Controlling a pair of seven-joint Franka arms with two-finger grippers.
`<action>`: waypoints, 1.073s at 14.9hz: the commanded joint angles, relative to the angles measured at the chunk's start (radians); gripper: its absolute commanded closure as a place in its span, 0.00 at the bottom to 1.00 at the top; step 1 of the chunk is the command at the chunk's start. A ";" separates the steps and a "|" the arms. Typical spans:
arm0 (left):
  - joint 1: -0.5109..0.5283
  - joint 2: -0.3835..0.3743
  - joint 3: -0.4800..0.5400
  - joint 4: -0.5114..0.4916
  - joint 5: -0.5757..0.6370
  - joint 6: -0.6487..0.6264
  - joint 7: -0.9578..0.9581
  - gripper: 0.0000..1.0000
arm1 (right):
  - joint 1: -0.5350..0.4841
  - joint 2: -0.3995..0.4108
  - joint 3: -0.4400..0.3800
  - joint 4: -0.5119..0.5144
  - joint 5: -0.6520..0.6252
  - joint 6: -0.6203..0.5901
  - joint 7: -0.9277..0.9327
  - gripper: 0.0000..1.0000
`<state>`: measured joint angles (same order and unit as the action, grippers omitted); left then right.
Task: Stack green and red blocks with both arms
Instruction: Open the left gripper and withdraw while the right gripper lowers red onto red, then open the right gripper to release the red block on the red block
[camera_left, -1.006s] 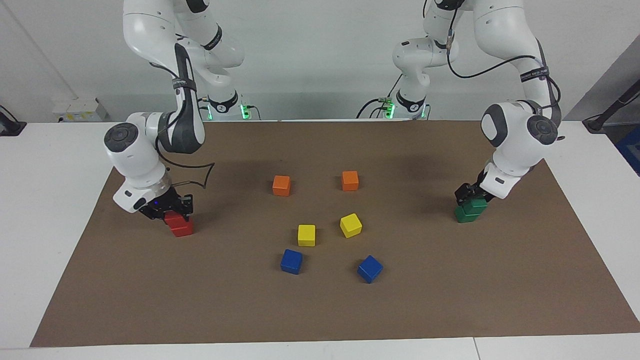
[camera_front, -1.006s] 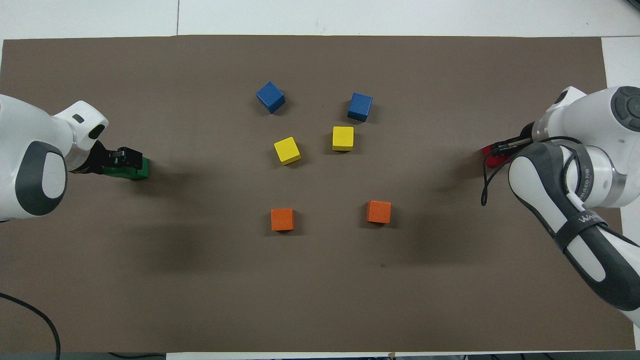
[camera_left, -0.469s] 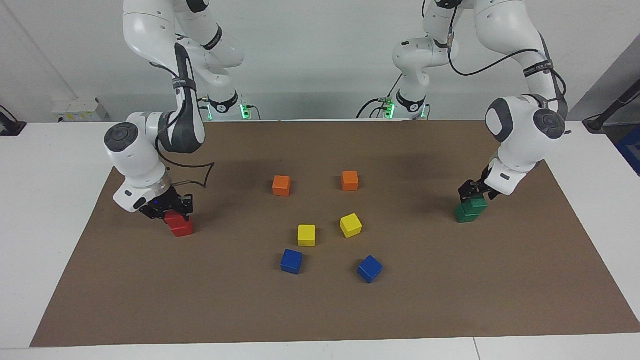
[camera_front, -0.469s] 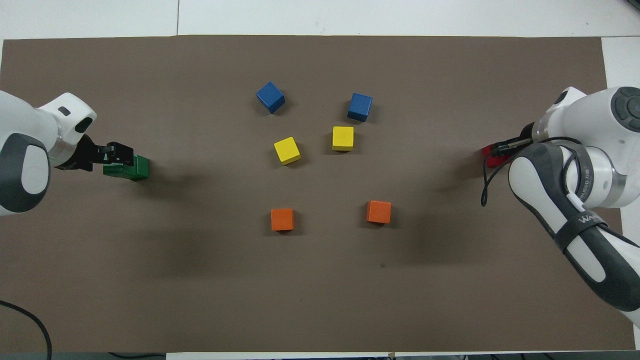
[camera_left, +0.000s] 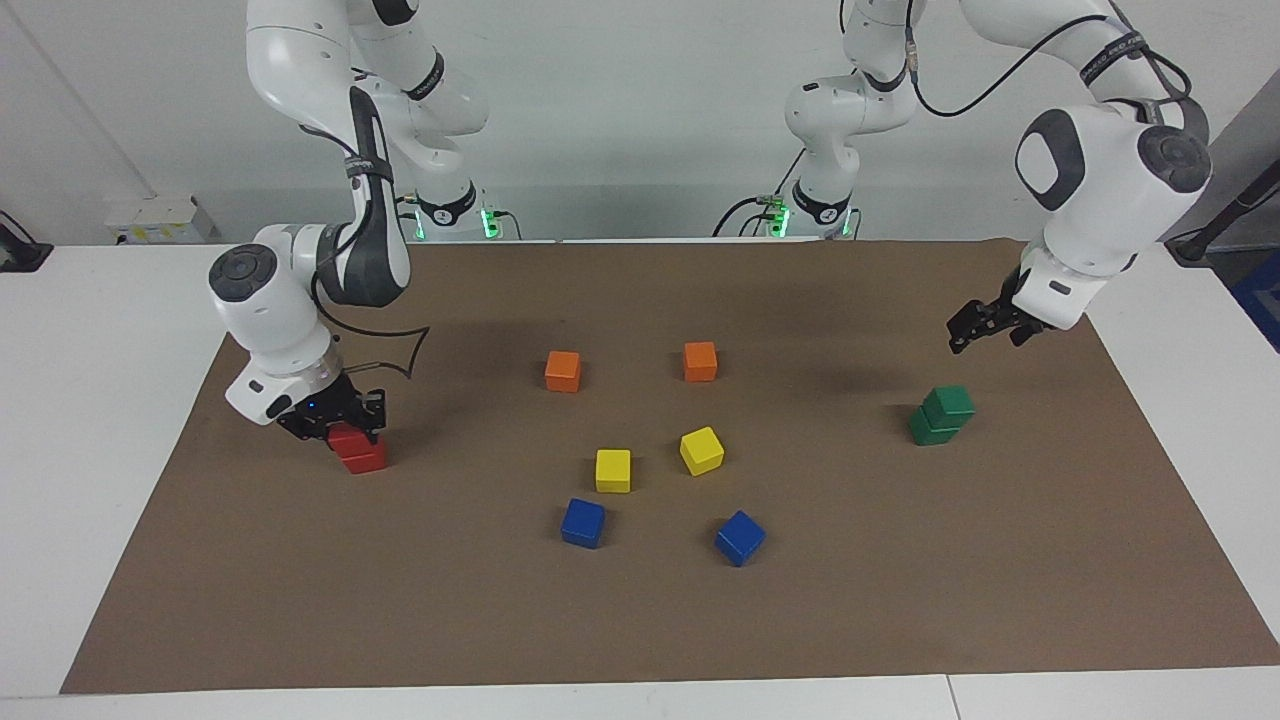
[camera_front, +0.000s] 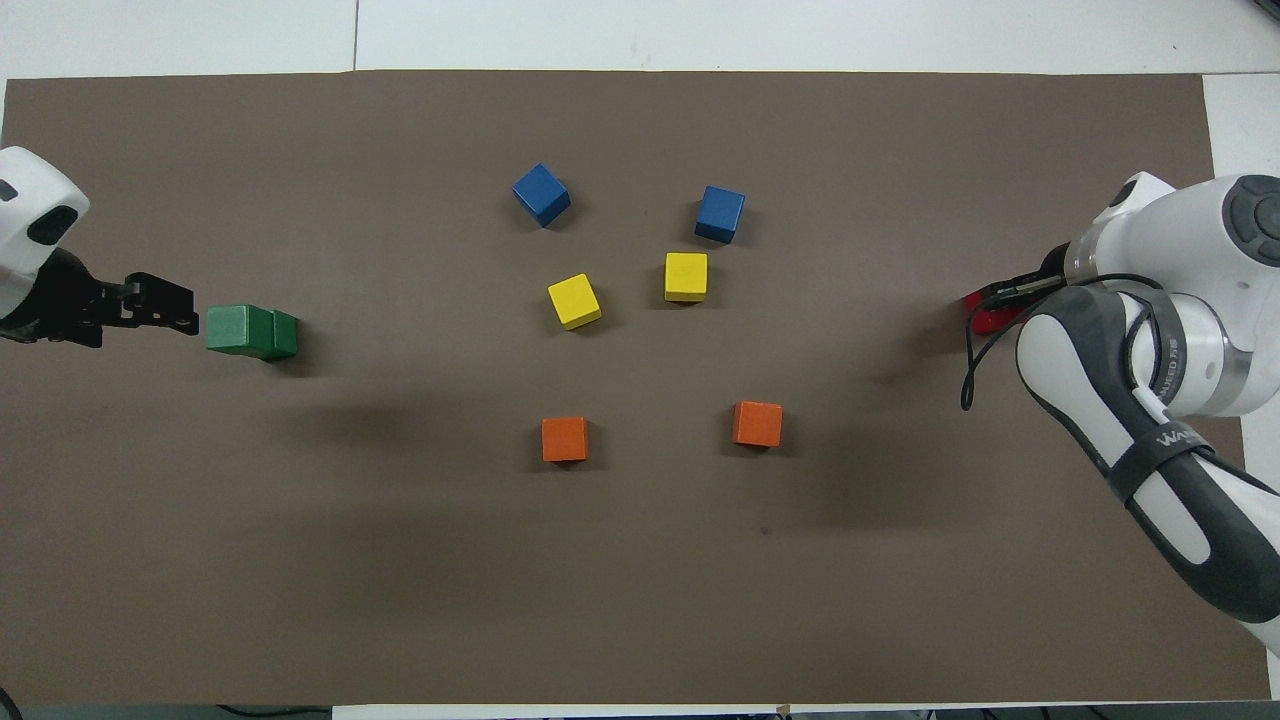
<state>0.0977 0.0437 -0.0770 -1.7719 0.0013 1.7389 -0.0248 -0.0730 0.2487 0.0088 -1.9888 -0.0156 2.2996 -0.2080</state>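
Jaws apart on left gripper (camera_left: 985, 327), raised at right of frame, clear above green stack (camera_left: 941, 415): two green blocks, one atop the other. Right gripper (camera_left: 335, 418) low at left of frame, jaws clamped on top red block (camera_left: 352, 437) of red stack (camera_left: 360, 450). Mid-mat: orange cubes (camera_left: 563, 370), then yellow cubes (camera_left: 613, 470), then blue cubes (camera_left: 583, 522).

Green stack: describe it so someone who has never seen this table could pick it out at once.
Start from the brown mat and go to the left arm's end of it. There, apart from the loose cubes in the middle, two dark green cubes sit one on the other as the green stack, with the left gripper raised clear of it. No other cubes are green, and nothing grips this stack.
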 joint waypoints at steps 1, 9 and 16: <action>0.007 -0.080 0.009 -0.008 -0.003 -0.080 0.000 0.00 | -0.011 -0.014 0.010 -0.022 -0.001 0.026 -0.022 1.00; -0.039 -0.094 0.029 -0.008 -0.003 -0.088 0.005 0.00 | -0.010 -0.014 0.010 -0.022 -0.001 0.027 -0.021 1.00; -0.153 -0.002 0.146 0.134 -0.012 -0.193 0.006 0.00 | -0.010 -0.009 0.010 -0.022 -0.001 0.029 -0.021 1.00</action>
<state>-0.0340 0.0073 0.0495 -1.6779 0.0010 1.5896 -0.0229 -0.0725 0.2486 0.0089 -1.9896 -0.0156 2.2997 -0.2080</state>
